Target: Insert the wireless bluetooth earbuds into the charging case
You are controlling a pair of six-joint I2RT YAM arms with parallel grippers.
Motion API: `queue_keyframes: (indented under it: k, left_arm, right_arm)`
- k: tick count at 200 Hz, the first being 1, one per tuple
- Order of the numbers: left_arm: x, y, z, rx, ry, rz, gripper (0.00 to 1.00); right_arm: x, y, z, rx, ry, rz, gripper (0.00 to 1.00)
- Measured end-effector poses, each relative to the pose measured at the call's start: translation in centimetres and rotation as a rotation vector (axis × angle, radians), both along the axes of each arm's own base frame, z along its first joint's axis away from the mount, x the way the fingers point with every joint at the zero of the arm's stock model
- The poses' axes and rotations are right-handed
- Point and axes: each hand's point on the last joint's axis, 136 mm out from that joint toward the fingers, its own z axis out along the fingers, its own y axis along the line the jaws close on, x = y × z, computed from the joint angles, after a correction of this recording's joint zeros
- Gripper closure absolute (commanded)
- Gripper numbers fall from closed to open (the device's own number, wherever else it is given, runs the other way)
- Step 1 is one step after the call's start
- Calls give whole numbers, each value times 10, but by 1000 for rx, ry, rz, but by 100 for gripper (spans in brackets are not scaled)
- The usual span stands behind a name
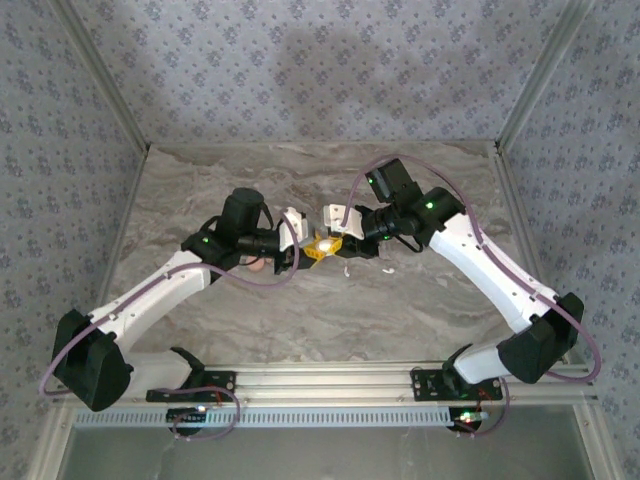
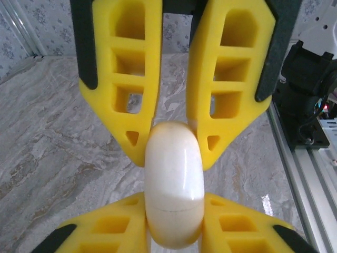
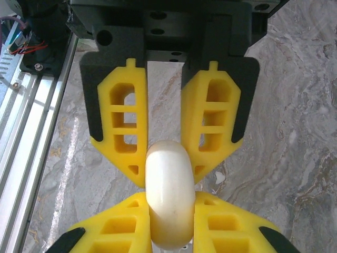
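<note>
A cream-white oval charging case (image 2: 174,184) with a thin lid seam is clamped from both ends above the marble table. My left gripper (image 2: 174,213) is shut on its near end, its yellow fingers pressing both sides. From the opposite side my right gripper (image 3: 171,216) is shut on the same case (image 3: 169,190). In the top view the left gripper (image 1: 300,240) and the right gripper (image 1: 345,240) meet fingertip to fingertip at the table's middle. A tiny white earbud (image 3: 219,177) lies on the table just beside the grippers, and a white earbud-like speck (image 1: 346,268) lies below them.
A small salmon-pink round piece (image 1: 257,265) peeks out under my left arm. The aluminium rail (image 1: 330,380) runs along the near edge. Wallpapered walls close in the back and both sides of the marble table (image 1: 330,310).
</note>
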Motion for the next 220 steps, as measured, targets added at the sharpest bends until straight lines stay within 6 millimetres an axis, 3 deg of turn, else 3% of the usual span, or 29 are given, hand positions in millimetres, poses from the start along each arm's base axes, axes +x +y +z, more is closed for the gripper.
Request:
queue_keyframes:
  k: [12,30,48,117,152,220]
  left_arm:
    - [0,0,0,0,-1,0,81]
    - [0,0,0,-1,-1,1,82]
    - [0,0,1,-2,-1,0,82]
    - [3,0,0,2,-8,13,83]
    - [2,0,1,-3,-2,7,84]
    - [14,3,-1,-69,36,57,85]
  right_arm:
    - [0,0,0,-1,-2,-1,80]
    - [1,0,0,2,4,-8,63]
    - [2,0,1,7,22,-29,58]
    - [20,-9,8,58,73,-120,56]
    - [39,-16,15,110,73,-178,56]
    - [47,-25,19,185,123,-251,52]
